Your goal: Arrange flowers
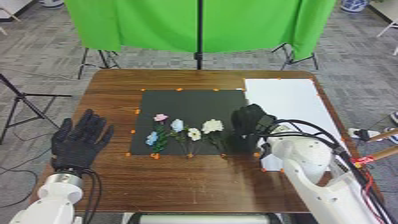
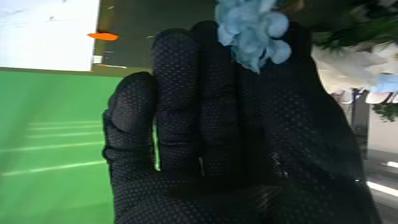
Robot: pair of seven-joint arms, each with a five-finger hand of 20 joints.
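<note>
Dotted black right hand (image 1: pixel 252 120) has curled fingers near ruffled blue petals (image 2: pixel 256 31), grip unclear.

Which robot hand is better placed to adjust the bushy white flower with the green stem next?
Probably the right hand: it is close beside that white flower, whereas the left hand is left of the black rectangular mat.

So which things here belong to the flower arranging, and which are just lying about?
Flower job:
- pink flower
- blue flowers
- white flowers
- black sheet under them, likely

Just about:
- green cloth
- black pole
- wooden sticks
</note>
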